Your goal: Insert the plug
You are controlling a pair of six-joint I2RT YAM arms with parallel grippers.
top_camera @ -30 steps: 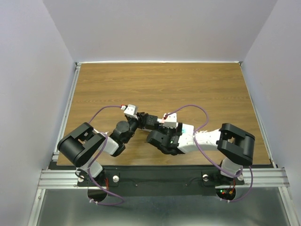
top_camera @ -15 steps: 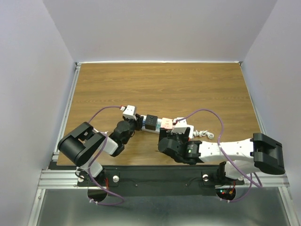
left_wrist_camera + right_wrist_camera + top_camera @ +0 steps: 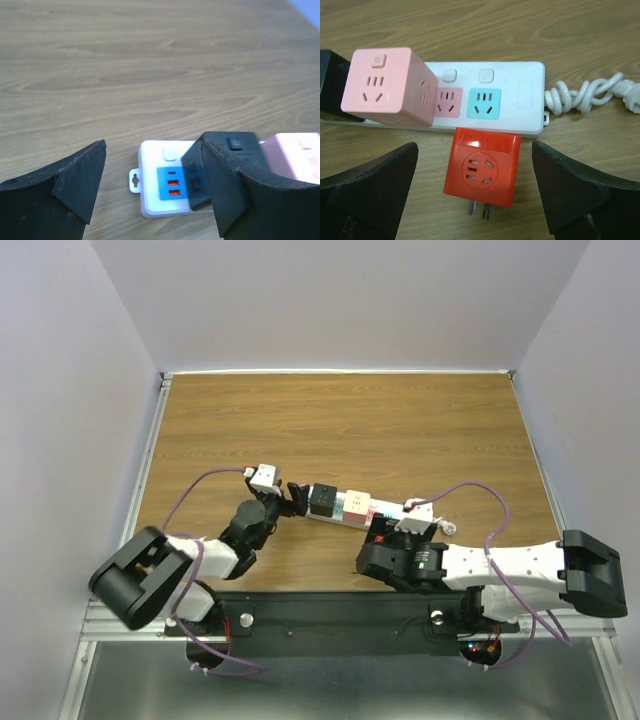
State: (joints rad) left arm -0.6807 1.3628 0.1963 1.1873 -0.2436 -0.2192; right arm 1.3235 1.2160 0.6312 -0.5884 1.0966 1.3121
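Note:
The red plug (image 3: 482, 172) lies flat on the table, prongs toward the camera, just in front of the white power strip (image 3: 520, 100) and plugged into nothing. My right gripper (image 3: 474, 155) is open; its fingers stand wide on either side of the plug without touching it. A pink cube adapter (image 3: 385, 85) and a black cube adapter (image 3: 235, 160) sit plugged into the strip. My left gripper (image 3: 152, 172) is open over the strip's end (image 3: 160, 160) with the blue USB panel, holding nothing. From above, the left gripper (image 3: 297, 498) is beside the black cube (image 3: 322, 499).
The strip's white cable (image 3: 590, 95) lies coiled to the right of the strip. A pink and a teal socket (image 3: 483, 102) on the strip are bare. Raised walls border the wooden table (image 3: 400, 430), and a metal rail runs along its near edge.
My left gripper opened, let go of the strip's left end and drew back left. My right gripper opened fully and pulled back toward the near edge, leaving the red plug on the table.

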